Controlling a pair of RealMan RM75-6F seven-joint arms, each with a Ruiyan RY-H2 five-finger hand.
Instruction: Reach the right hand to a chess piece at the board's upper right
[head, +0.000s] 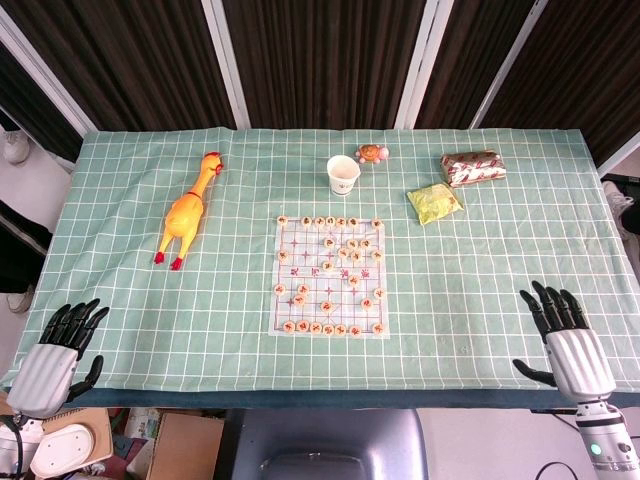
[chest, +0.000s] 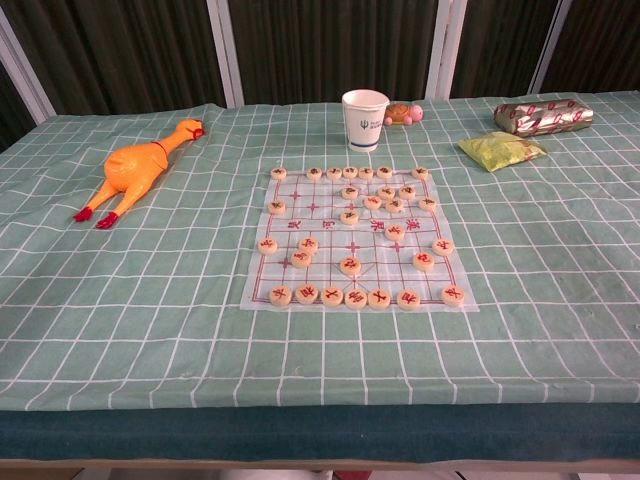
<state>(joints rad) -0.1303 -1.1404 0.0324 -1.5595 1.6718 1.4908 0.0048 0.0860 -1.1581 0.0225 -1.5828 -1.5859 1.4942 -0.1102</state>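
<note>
Chessboard (head: 330, 276) flat at the middle of the counter (head: 500, 290), on a green checked cloth; taken as the landmark below. Round pale pieces with red marks scattered across it, a full row along the near edge and another along the far edge. Chess piece (head: 376, 223) at the board's upper right corner, sitting on the far row's right end; same piece in the chest view (chest: 421, 173), touching nothing but the board.

Right robot hand (head: 567, 340) well to the right of the board and nearer the counter's front edge, fingers spread apart and pointing away from the robot, holding nothing, well apart from the chess piece. Left robot hand (head: 60, 345) well to the left of the board at the front edge, fingers likewise apart and empty. Neither robot hand visible in the chest view.

Paper cup (head: 343, 175) just beyond the board's far edge, upright. Small turtle toy (head: 372, 154) beyond the board, just right of the cup. Yellow-green snack bag (head: 434, 204) beyond and right of the board's upper right corner. Foil-wrapped packet (head: 473, 168) farther right and farther back still. Rubber chicken (head: 186, 214) left of the board, lying on its side with the head toward the far edge.
</note>
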